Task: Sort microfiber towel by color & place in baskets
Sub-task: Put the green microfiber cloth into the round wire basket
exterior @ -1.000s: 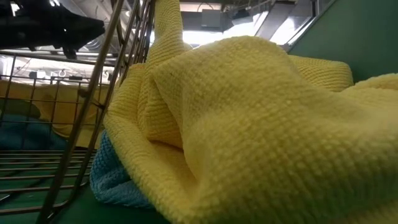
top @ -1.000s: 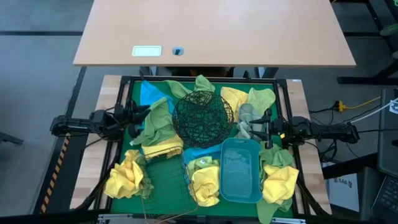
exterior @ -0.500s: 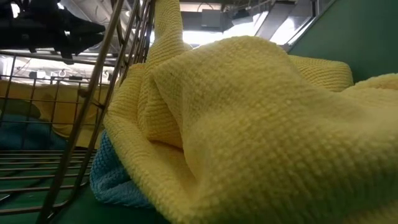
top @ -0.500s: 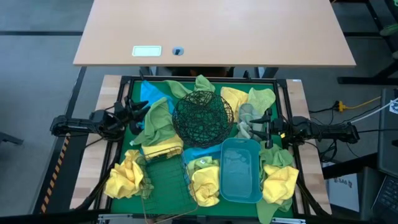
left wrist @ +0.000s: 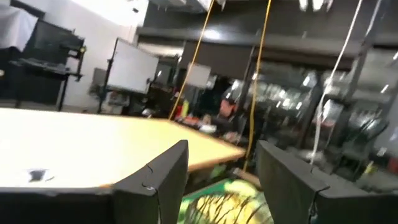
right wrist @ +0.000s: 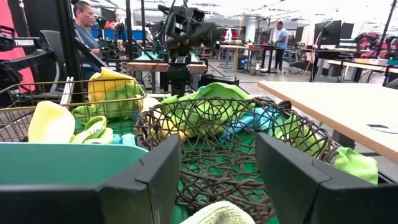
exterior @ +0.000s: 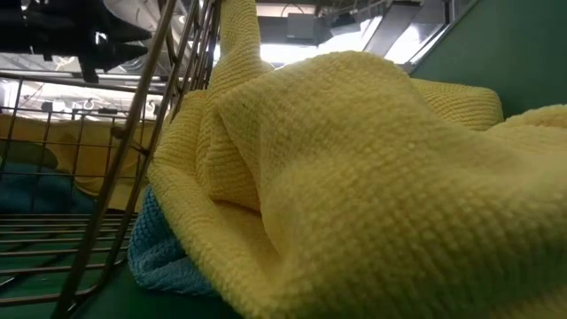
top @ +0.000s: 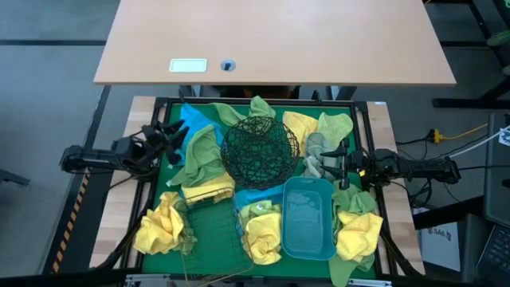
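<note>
Towels lie scattered all round the black wire-mesh bowl (top: 260,149), so use it as your anchor. Far left of the bowl, your left gripper (top: 169,135) hangs with jaws partly open and nothing between them, seemingly free to take another cloth. Between it and the bowl sits a light green towel (top: 201,153); just front-left of the bowl the copper wire basket (top: 213,229) is empty. Front-right of the bowl the bluish plastic tub (top: 308,218) looks empty. Right of the bowl, your right gripper (top: 333,160) waits partly open, empty, facing the mesh.
</note>
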You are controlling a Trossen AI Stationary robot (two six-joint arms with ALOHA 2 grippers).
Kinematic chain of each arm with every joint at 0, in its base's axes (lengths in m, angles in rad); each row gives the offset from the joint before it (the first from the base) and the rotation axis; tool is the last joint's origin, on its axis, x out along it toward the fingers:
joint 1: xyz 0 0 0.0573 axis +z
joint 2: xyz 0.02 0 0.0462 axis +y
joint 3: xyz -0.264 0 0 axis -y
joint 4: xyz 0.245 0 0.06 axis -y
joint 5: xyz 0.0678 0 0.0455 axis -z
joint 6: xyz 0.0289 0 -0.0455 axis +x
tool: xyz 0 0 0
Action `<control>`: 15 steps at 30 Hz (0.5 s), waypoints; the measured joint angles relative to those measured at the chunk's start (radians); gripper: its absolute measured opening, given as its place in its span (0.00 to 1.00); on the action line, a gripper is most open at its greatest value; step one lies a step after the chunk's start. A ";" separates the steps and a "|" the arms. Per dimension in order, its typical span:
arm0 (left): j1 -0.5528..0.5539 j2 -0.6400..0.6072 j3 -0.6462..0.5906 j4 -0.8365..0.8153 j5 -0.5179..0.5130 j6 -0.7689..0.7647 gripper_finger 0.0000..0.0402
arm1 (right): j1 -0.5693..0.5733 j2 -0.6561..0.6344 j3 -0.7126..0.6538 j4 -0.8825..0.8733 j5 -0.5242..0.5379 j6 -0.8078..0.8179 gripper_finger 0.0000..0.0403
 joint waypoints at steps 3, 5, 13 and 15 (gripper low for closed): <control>0.000 0.041 0.012 -0.085 -0.048 -0.017 0.46 | 0.000 0.000 0.000 0.001 0.000 0.000 0.52; 0.000 0.058 0.015 -0.119 -0.087 -0.027 0.46 | 0.000 0.000 0.000 0.002 0.000 0.000 0.52; 0.000 0.072 0.016 -0.309 -0.151 -0.083 0.45 | 0.000 0.000 0.000 0.002 0.000 0.000 0.52; 0.000 0.072 0.016 -0.377 -0.150 -0.116 0.45 | 0.000 0.000 0.000 0.002 -0.001 0.000 0.52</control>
